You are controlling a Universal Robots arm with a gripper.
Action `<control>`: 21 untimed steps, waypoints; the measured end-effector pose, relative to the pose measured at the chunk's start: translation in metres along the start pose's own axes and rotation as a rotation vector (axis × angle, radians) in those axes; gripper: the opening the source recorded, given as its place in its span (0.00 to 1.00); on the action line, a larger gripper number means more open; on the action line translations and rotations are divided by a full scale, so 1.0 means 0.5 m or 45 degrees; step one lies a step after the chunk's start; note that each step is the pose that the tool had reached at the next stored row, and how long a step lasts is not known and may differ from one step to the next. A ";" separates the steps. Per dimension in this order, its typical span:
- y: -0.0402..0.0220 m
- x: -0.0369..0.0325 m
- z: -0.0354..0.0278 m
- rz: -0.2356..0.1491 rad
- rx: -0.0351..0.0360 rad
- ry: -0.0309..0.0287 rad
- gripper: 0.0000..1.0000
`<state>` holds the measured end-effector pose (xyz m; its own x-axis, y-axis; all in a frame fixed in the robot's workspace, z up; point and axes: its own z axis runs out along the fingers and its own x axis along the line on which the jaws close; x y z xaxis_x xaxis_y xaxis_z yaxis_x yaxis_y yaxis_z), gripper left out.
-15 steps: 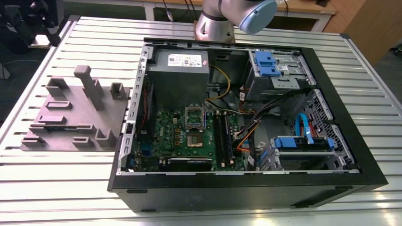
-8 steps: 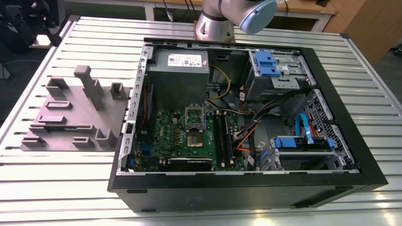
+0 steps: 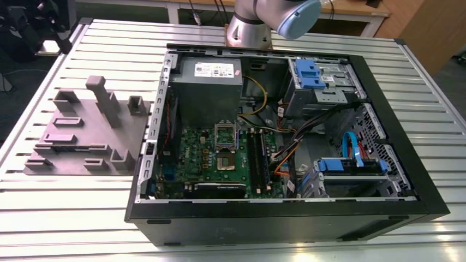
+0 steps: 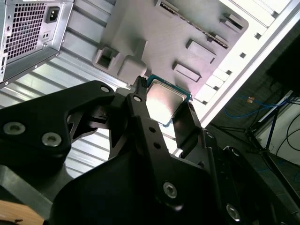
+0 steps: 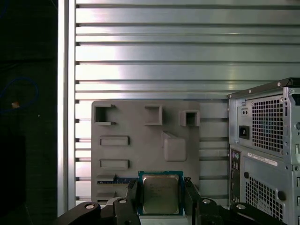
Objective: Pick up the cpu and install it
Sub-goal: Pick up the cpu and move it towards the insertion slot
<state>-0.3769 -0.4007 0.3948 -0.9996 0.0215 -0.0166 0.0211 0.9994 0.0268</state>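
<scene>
The cpu (image 5: 160, 193) is a flat square chip with a silver metal top and a thin green edge. It sits between the two black fingers (image 5: 132, 197) of my gripper (image 5: 161, 187), which is shut on its two opposite edges. The second wrist view shows the same grip, with the cpu (image 4: 164, 101) held in the air above the grey plastic fixture (image 4: 178, 33). In the exterior view the arm (image 3: 269, 22) rises at the far edge of the table. The motherboard socket (image 3: 224, 139) lies inside the open computer case (image 3: 407, 136), its metal frame showing.
The grey fixture (image 3: 87, 131) with upright blocks lies on the slatted metal table (image 3: 43, 218), on the exterior view's left of the case. A grey power supply (image 3: 207, 82), blue drive brackets (image 3: 309, 73) and loose cables (image 3: 291, 147) fill the case. The case's rear panel (image 5: 267, 150) stands beside the fixture.
</scene>
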 end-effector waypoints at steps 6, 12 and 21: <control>0.000 -0.002 0.000 0.000 0.0000 0.0000 0.47; 0.000 -0.007 0.000 0.000 0.0000 0.0000 0.47; 0.000 -0.012 0.000 0.000 0.0000 0.0000 0.47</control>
<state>-0.3710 -0.4007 0.3947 -0.9996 0.0216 -0.0166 0.0211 0.9994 0.0268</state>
